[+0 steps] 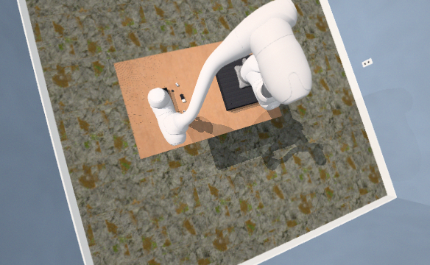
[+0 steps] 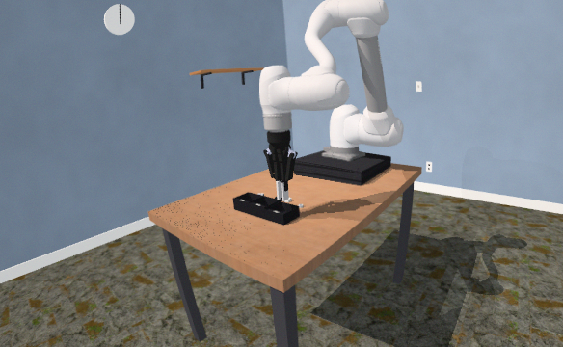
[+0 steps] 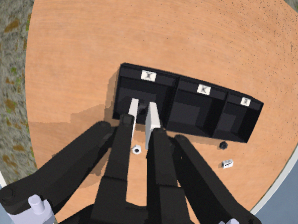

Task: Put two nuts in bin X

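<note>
Black three-cell bin [image 3: 174,83] on wooden counter [image 3: 133,23]; cell labels read X, K, R. Tool [image 3: 143,108] open, holding nothing; small pale nut [image 3: 136,149] on the counter; tips over end cell. Best practice when placing a nut: confirm the cell is X, centre tips within its walls, release low so nut cannot bounce out.
</note>
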Controlling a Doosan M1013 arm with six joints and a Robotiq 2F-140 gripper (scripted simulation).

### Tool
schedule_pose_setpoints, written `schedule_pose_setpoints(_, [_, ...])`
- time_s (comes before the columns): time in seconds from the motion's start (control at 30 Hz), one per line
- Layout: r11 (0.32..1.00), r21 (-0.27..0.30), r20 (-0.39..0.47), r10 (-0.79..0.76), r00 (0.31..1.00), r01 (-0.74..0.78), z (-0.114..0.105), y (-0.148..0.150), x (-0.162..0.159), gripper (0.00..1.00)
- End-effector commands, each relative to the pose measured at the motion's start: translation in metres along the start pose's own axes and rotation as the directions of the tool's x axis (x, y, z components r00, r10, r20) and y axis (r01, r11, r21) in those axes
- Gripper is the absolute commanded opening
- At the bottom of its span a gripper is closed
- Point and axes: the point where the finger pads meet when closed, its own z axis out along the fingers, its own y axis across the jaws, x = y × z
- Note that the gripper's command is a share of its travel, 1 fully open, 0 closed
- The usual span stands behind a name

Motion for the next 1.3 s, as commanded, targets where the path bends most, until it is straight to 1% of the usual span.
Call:
schedule_pose_setpoints(0.0, [1.000,0.004,-0.002,0.002,1.000,-0.002,-0.002,0.000,0.004,0.08])
schedule_pose_setpoints(0.23, [1.000,0.004,-0.002,0.002,1.000,-0.002,-0.002,0.001,0.004,0.08])
schedule_pose_setpoints(0.73, [1.000,0.004,-0.002,0.002,1.000,-0.002,0.028,0.000,0.004,0.08])
schedule_pose_setpoints(0.8, [1.000,0.004,-0.002,0.002,1.000,-0.002,0.028,0.000,0.004,0.08])
schedule_pose_setpoints(1.13, [1.000,0.004,-0.002,0.002,1.000,-0.002,0.048,0.000,0.004,0.08])
schedule_pose_setpoints(1.27, [1.000,0.004,-0.002,0.002,1.000,-0.002,0.050,0.000,0.001,0.08])
